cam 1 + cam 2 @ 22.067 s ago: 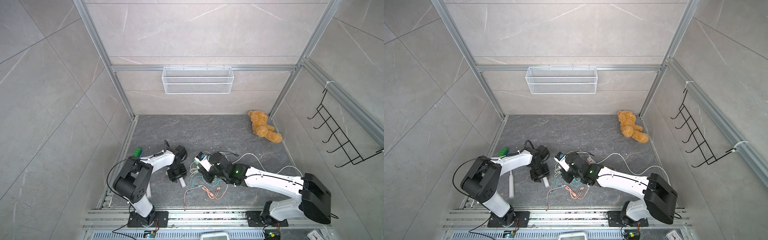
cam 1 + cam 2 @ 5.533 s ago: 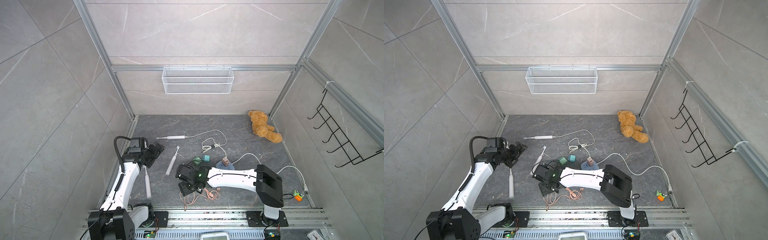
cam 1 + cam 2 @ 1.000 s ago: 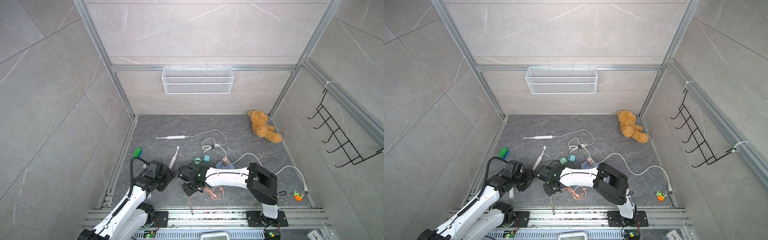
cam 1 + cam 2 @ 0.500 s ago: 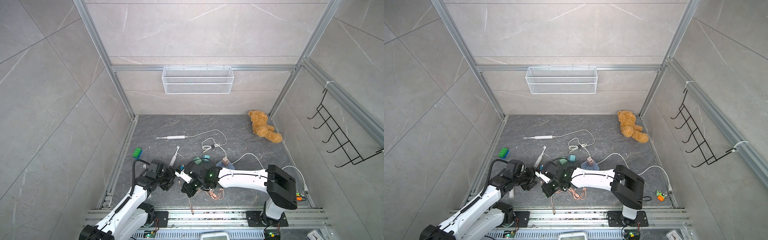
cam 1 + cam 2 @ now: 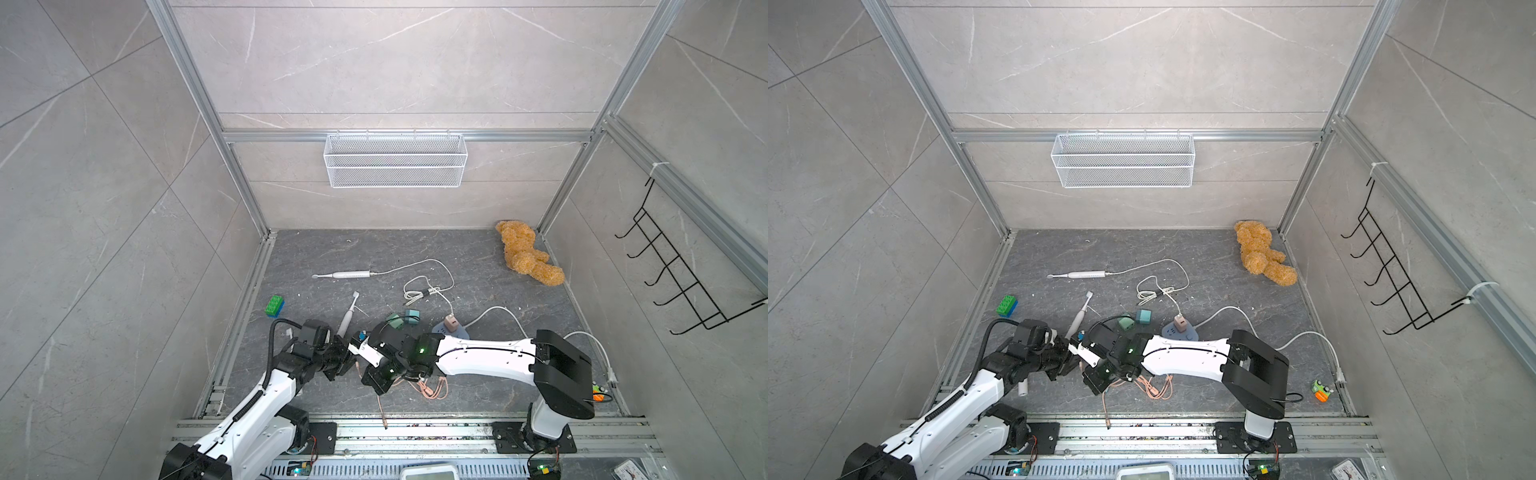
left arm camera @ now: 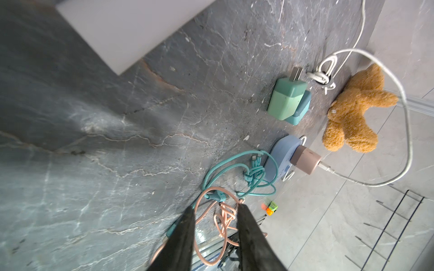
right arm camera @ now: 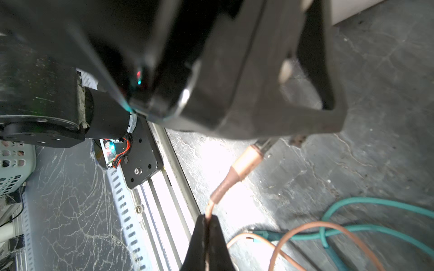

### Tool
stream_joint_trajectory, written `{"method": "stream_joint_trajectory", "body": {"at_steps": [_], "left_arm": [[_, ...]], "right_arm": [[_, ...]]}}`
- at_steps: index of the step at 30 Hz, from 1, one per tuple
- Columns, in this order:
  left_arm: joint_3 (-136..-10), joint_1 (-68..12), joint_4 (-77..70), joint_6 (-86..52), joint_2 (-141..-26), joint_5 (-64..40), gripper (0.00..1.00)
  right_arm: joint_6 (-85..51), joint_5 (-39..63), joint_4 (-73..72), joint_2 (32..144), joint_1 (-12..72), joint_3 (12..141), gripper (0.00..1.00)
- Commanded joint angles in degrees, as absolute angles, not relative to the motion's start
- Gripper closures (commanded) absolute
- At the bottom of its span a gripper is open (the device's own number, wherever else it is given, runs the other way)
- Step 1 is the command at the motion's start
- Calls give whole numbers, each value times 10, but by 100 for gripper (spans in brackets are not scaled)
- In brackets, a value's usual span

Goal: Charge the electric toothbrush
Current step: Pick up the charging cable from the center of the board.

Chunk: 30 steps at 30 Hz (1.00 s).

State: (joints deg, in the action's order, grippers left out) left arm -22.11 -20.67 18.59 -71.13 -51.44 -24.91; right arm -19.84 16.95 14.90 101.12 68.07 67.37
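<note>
Three white electric toothbrushes lie on the floor. One toothbrush [image 5: 347, 274] at the back has a white cable in its base. A second toothbrush [image 5: 348, 312] lies just beyond my grippers. The third toothbrush [image 5: 1022, 386] is mostly hidden under my left arm. My right gripper [image 7: 207, 219] is shut on a pink cable [image 7: 244, 164], whose plug points at the left gripper's body. In both top views the right gripper [image 5: 368, 376] meets the left gripper [image 5: 338, 365] at the front. My left gripper [image 6: 216, 208] shows a gap between its fingers with nothing in it.
A blue power strip [image 5: 440, 330] carries a pink adapter [image 5: 450, 322]. Two green adapters [image 6: 286, 98] and a teal cable [image 6: 234, 169] lie beside it. A teddy bear [image 5: 528, 257] sits at the back right. A green brick [image 5: 274, 306] lies at the left. A small toy [image 5: 598, 395] lies at the front right.
The left gripper's fingers have come closer together. The right arm has swung round and brought the pink cable's plug up to the left gripper.
</note>
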Motion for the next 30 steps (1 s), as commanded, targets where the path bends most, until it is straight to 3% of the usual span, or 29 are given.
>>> {"method": "stream_joint_trajectory", "body": {"at_steps": [1,16,19,23,25,28,30], "left_arm": [[-240,-210,173,-690,-530,-277,71],[-250,-210,183,-665,-551,-291,98],[-250,-210,184,-666,-554,-292,100],[-251,-210,189,-679,-555,-295,100],[-252,-210,198,-688,-554,-295,100],[-258,-210,210,-700,-556,-295,100],[-260,-210,211,-711,-559,-300,100]], "right_arm": [[-185,157,161,992,676,671,100],[-159,114,206,1005,675,691,100],[-149,104,208,1000,674,690,100],[-129,80,168,971,677,655,79],[-111,57,116,943,681,617,63],[-56,-2,34,909,700,564,54],[-16,-28,-17,907,709,540,53]]}}
